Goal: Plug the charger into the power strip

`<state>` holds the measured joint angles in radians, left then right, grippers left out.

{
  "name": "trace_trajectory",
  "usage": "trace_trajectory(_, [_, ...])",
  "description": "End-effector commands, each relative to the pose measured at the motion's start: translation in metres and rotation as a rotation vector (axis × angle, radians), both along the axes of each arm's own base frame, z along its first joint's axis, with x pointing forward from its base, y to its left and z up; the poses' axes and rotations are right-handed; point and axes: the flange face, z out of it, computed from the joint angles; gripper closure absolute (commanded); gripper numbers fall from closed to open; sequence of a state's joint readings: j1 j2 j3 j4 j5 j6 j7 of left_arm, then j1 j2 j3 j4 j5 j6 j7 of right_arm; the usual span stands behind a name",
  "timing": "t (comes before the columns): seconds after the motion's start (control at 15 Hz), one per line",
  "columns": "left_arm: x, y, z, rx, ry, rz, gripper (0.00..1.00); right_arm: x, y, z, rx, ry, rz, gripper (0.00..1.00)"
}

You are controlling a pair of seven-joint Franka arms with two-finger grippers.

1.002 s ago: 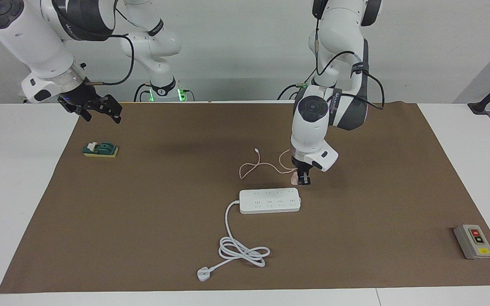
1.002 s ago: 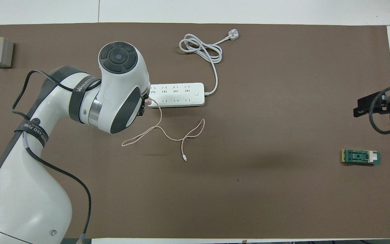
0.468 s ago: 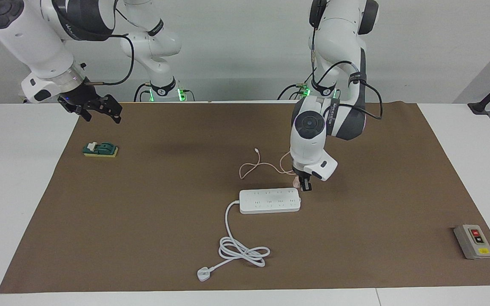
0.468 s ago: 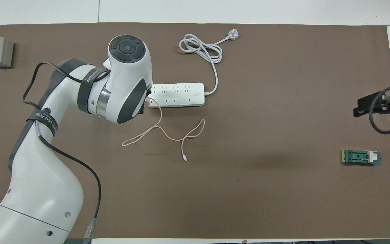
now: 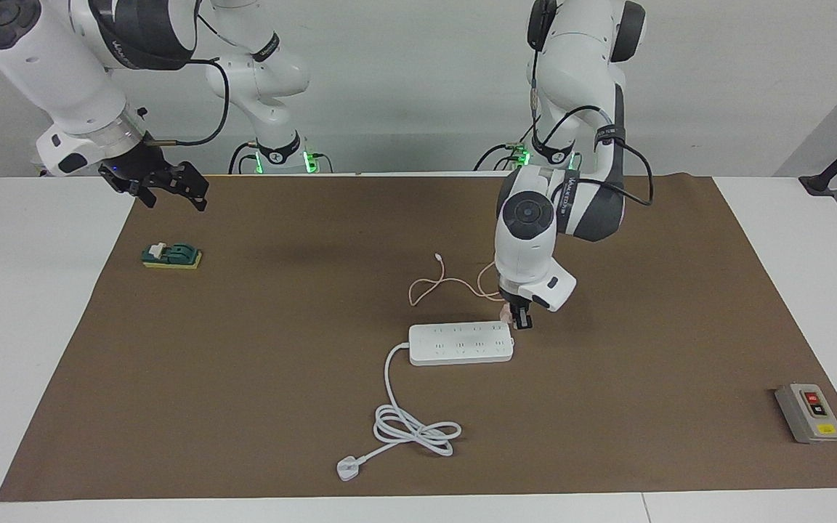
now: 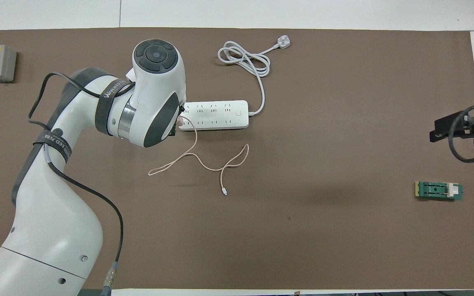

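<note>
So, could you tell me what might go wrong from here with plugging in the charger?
1. The left gripper holds the charger at the very end of the strip; it may miss a socket.
2. The strip lies loose on the mat and could slide when pressed.
3. The pink cable trails loose and may drag.

Hiding most of the charger (image 5: pixel 508 311) inside the left pincer (image 5: pixel 519 320); covering one end of the strip (image 6: pixel 214 115) overhead.

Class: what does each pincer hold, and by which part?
Left pincer grips the charger by its cube body. Right pincer holds nothing.
</note>
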<state>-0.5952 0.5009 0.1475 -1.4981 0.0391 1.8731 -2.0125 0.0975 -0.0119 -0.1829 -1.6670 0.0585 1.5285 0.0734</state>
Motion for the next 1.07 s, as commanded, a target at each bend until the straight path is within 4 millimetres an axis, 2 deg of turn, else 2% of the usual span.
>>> trace_trajectory(0.0, [0.005, -0.005, -0.003, 0.011, -0.016, 0.020, 1.00, -0.004, -0.003, 0.005, -0.006, 0.008, 0.019, 0.00])
trace_trajectory(1.0, [0.007, -0.015, -0.011, -0.009, -0.047, 0.015, 1.00, -0.004, -0.003, 0.005, -0.008, 0.006, 0.019, 0.00])
